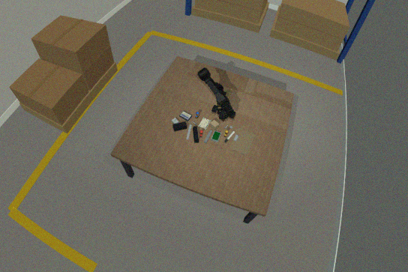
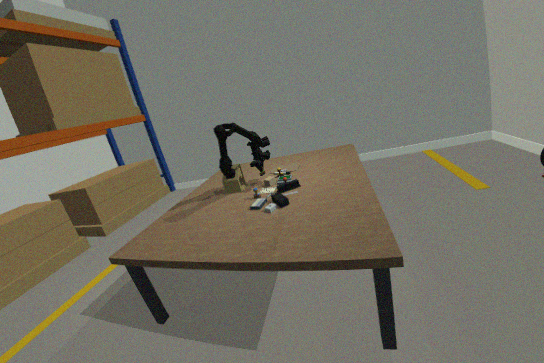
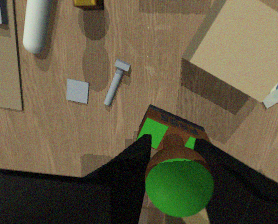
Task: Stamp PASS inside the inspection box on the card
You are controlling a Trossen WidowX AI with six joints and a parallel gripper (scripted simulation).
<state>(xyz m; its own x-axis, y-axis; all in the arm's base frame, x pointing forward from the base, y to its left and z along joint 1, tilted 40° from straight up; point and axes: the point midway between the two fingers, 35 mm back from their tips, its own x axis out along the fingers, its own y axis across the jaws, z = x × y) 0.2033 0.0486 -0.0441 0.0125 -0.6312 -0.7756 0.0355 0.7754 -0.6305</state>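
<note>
My gripper (image 3: 172, 143) (image 2: 261, 171) is shut on the green-knobbed stamp (image 3: 180, 187), a brown stamp with green patches on its base. It holds the stamp above the table; its print face is hidden. The lettering on its side is too blurred to read. A white card (image 1: 204, 123) (image 2: 268, 190) lies near the middle of the items; its inspection box cannot be made out. A corner of white card (image 3: 271, 99) shows at the wrist view's right edge. A green rectangle (image 1: 216, 136), possibly the ink pad, lies farther from the arm's base.
A tan block (image 3: 232, 47) (image 1: 214, 123) stands beside the stamp. A bolt (image 3: 115, 85), grey square (image 3: 77, 91) and white cylinder (image 3: 37, 25) lie nearby. Blue (image 1: 197, 114), red (image 1: 201, 133) and yellow (image 1: 226, 133) knobbed items and two black blocks (image 1: 179, 127) (image 1: 196, 134) stand around.
</note>
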